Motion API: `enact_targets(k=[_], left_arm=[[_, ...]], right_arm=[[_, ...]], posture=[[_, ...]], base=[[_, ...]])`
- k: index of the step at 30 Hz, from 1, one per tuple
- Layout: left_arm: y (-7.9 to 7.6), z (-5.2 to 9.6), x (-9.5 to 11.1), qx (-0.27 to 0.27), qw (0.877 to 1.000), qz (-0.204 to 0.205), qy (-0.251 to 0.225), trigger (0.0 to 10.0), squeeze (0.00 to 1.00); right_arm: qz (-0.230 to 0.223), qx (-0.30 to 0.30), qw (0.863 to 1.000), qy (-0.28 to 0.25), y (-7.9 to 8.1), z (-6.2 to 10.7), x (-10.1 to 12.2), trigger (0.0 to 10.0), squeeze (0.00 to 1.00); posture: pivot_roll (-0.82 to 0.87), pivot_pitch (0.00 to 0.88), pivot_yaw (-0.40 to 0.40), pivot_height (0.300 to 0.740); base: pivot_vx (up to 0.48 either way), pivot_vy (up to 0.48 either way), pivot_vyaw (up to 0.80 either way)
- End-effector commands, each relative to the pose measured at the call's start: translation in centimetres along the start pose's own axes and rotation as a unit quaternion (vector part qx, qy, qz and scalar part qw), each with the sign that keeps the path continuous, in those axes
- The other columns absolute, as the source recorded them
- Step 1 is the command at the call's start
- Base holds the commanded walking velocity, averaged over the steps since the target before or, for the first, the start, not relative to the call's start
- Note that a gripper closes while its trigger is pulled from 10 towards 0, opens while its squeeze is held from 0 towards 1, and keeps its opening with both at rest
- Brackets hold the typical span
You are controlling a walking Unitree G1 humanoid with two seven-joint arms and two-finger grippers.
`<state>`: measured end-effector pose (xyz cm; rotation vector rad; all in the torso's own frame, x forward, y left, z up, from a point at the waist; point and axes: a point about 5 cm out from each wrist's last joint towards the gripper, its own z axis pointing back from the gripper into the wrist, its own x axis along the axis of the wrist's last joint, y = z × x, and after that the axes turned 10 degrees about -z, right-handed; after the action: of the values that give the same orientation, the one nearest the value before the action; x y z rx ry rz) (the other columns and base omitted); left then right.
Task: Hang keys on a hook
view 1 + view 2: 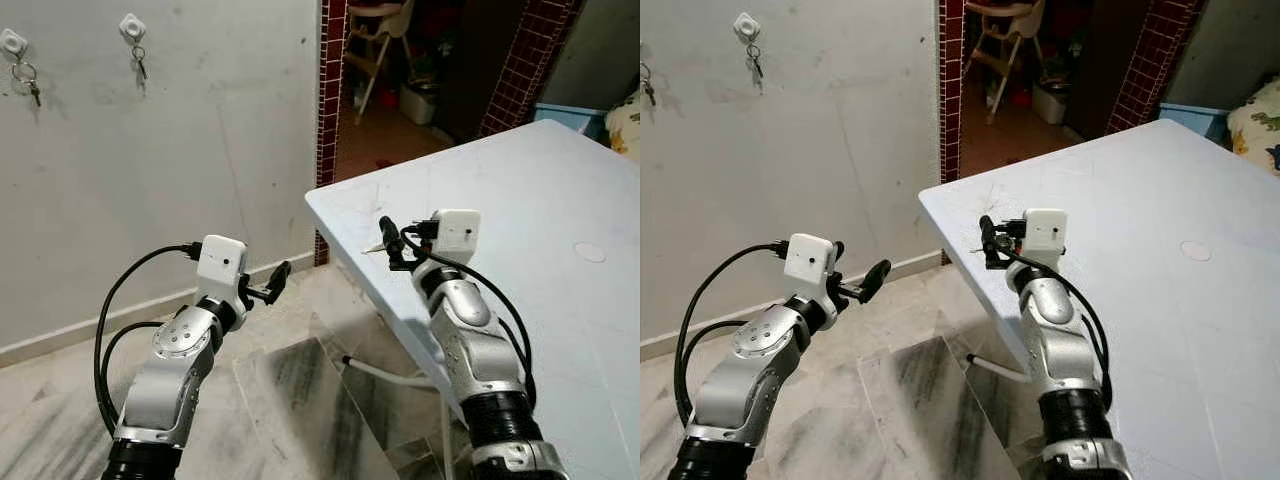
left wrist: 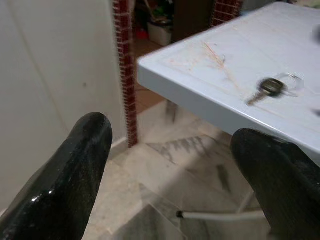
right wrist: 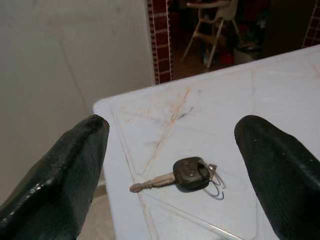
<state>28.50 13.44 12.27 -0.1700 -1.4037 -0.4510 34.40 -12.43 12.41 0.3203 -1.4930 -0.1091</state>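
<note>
- The key (image 3: 187,176) lies flat near the corner of the pale table (image 1: 540,200), black head and bare blade, a thin ring at the head.
- Right gripper (image 3: 172,165) hovers just above it, fingers spread wide, key between them in the wrist view, nothing gripped!
- Left gripper (image 1: 272,283) hangs off the table's edge over the floor, fingers apart and empty too; its camera catches the key from the side.
- On the wall, two white hooks: the left hook (image 1: 13,42) and the right hook (image 1: 132,27) each already carry keys.
- Progress, as I judge it: early days. The key is not yet picked up, and the carry to the wall and the hanging itself are all left.
- No free hook visible from here, so that may be a snag.
- Writing or brands? None readable on key, table or grippers.
</note>
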Motion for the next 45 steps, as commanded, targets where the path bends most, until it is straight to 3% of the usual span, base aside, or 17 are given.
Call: enact_targets(k=[1,4,6,18,19,20,21,22,33,35,36,39,40,42,43,44,45], left_arm=[[-0.6,0.5,-0.1,-0.026,1.0,0.002,0.007,10.0,0.0],[-2.5,1.6,-0.5,-0.123,0.992,0.023,0.018,10.0,0.0],[-3.1,2.1,-0.1,-0.158,0.987,0.008,0.01,10.0,0.0],[-3.2,2.4,1.0,-0.17,0.985,0.025,-0.002,10.0,0.0],[-3.1,2.5,1.1,-0.172,0.985,0.02,-0.002,10.0,0.0],[-3.0,2.6,1.0,-0.172,0.985,0.019,-0.001,10.0,0.0],[-3.0,2.6,1.0,-0.172,0.985,0.019,-0.001,10.0,0.0],[-2.9,2.7,0.9,-0.172,0.985,0.016,0.003,10.0,0.0],[-2.2,3.5,0.7,-0.16,0.987,0.01,0.013,10.0,0.0],[-2.1,3.7,0.7,-0.16,0.987,0.009,0.014,10.0,0.0],[-2.0,3.8,0.7,-0.16,0.987,0.008,0.014,10.0,0.0],[-1.8,3.9,0.7,-0.158,0.987,0.006,0.016,10.0,0.0],[-1.7,3.9,0.7,-0.157,0.987,0.005,0.017,10.0,0.0],[-1.6,4.0,0.8,-0.156,0.988,0.005,0.017,10.0,0.0],[-1.6,4.0,0.8,-0.156,0.988,0.005,0.017,10.0,0.0],[-1.6,4.0,0.8,-0.156,0.988,0.005,0.017,10.0,0.0],[-1.6,4.1,0.8,-0.155,0.988,0.005,0.017,10.0,0.0]], right_arm=[[0.016,0.0,1.0,-0.002,0.3,-0.5,0.1,10.0,0.0],[0.04,-0.025,0.999,0.002,-0.5,-0.9,-0.1,10.0,0.0],[0.045,-0.048,0.998,0.008,-1.3,-1.2,-0.3,10.0,0.0],[0.097,-0.068,0.99,0.071,-2.7,-1.8,-2.5,10.0,0.0],[0.1,-0.07,0.99,0.071,-2.8,-1.7,-2.7,8.5,0.0],[0.099,-0.07,0.99,0.071,-2.8,-1.7,-2.7,3.0,0.0],[0.099,-0.07,0.99,0.071,-2.8,-1.7,-2.7,3.0,0.0],[0.098,-0.07,0.99,0.07,-2.9,-1.7,-2.9,0.0,0.0],[0.085,-0.064,0.993,0.054,-2.1,-2.0,-3.0,0.0,0.0],[0.083,-0.059,0.993,0.056,-1.8,-2.1,-3.1,0.2,0.0],[0.084,-0.057,0.993,0.058,-1.8,-2.1,-3.2,1.4,0.0],[0.088,-0.06,0.992,0.063,-1.8,-2.1,-3.4,1.2,0.0],[0.09,-0.063,0.992,0.067,-2.0,-2.0,-3.5,4.8,0.0],[0.092,-0.065,0.991,0.07,-2.0,-2.0,-3.6,4.8,0.0],[0.094,-0.065,0.991,0.07,-2.1,-2.0,-3.6,6.5,0.0],[0.094,-0.066,0.991,0.07,-2.1,-1.9,-3.6,6.5,0.0],[0.099,-0.069,0.99,0.071,-2.3,-1.9,-3.6,8.7,0.0]], posture=[[0.17,0.0,-0.009,0.74],[0.18,0.0,-0.007,0.74],[0.2,0.0,-0.013,0.74],[0.22,0.0,-0.013,0.74],[0.23,0.0,-0.01,0.74],[0.23,0.0,-0.01,0.74],[0.23,0.0,-0.01,0.74],[0.24,0.0,-0.009,0.74],[0.28,0.0,-0.018,0.74],[0.29,0.0,-0.018,0.74],[0.29,0.0,-0.017,0.74],[0.29,0.0,-0.017,0.74],[0.3,0.0,-0.017,0.74],[0.3,0.0,-0.017,0.74],[0.3,0.0,-0.019,0.74],[0.3,0.0,-0.018,0.74],[0.3,0.0,-0.019,0.74]], base=[[0.0,0.0,0.0],[0.0,0.0,0.0],[0.0,0.0,0.0],[0.0,0.0,0.0],[0.0,0.0,0.0],[0.0,0.0,0.0],[0.0,0.0,0.0],[0.0,0.0,0.0],[0.0,0.0,0.0],[0.0,0.0,0.0],[0.0,0.0,0.0],[0.0,0.0,0.0],[0.0,0.0,0.0],[0.0,0.0,0.0],[0.0,0.0,0.0],[0.0,0.0,0.0],[0.0,0.0,0.0]])
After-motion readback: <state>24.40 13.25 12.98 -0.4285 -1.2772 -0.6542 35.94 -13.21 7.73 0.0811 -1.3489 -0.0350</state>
